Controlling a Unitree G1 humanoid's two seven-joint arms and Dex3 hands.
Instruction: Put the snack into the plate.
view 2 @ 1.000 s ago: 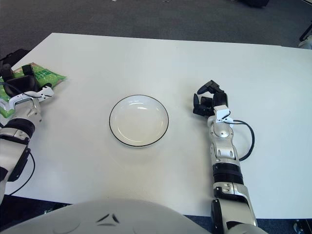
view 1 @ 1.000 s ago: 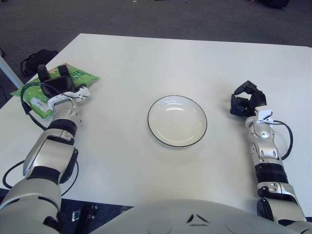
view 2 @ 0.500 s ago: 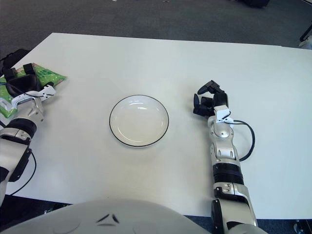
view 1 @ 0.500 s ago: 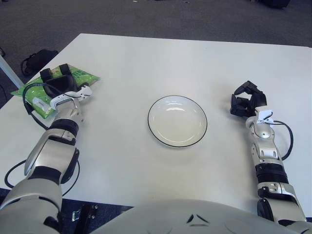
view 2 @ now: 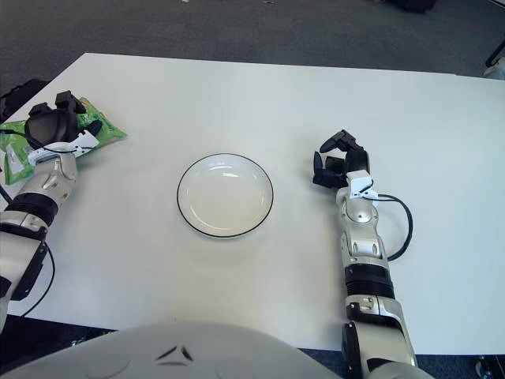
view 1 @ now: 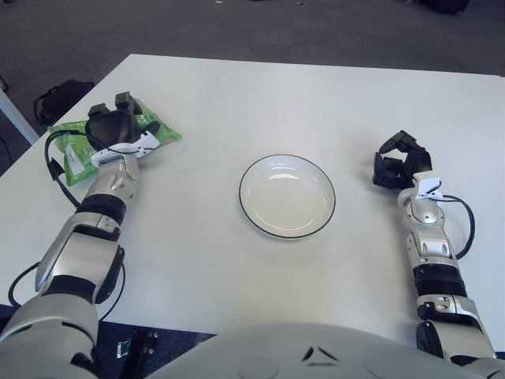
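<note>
Left robot hand point(view 1: 117, 126) at the far left of the white tabletop point(view 1: 260, 103), dark fingers curled down over a green snack packet point(view 1: 87, 144) and clamped on its top (whether the packet is clear of the surface or resting on it cannot be told). Packet lying lengthwise toward the left edge, one green corner poking out on the plate side of the hand, a pale end sticking out nearer the robot. White forearm and black cable loop trailing back from that hand toward the lower left.

Round white plate point(view 1: 287, 196) with a thin dark rim near the middle of the tabletop, nothing inside it, well apart from the packet and to its right.

Right robot hand point(view 1: 398, 160) to the right of the plate, a clear gap between the two, black fingers curled inward around nothing. White wrist and forearm running back toward the lower right, a black cable looped beside the wrist.

Dark carpeted floor beyond the far edge; a black bag point(view 1: 59, 96) on it off the left corner.
</note>
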